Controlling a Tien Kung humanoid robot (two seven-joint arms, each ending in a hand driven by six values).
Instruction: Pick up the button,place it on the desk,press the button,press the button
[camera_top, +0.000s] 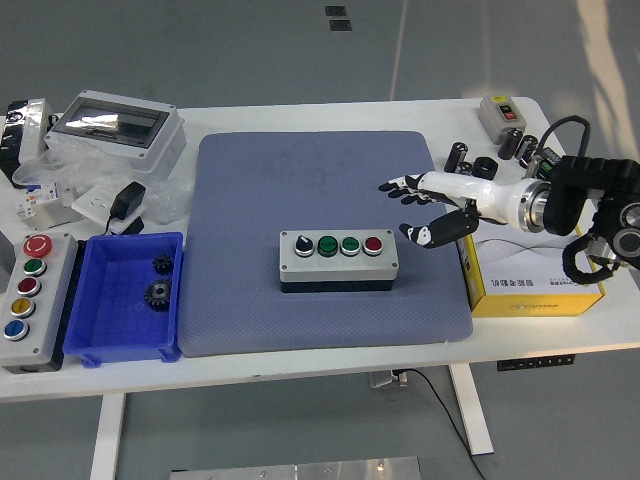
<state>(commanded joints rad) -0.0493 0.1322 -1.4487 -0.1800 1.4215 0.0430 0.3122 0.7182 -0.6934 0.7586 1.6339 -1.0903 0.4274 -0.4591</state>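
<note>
A grey button box with a black knob, two green buttons and a red button lies on the blue-grey mat, near its front. My right hand hovers over the mat's right edge, to the right of the box and apart from it. Its fingers are spread and hold nothing. The left arm is out of the picture.
A blue bin with two black gears and a grey box of coloured buttons stand at the left. A yellow carton lies under my right forearm. A clear-lidded enclosure, a black adapter and small black parts line the back.
</note>
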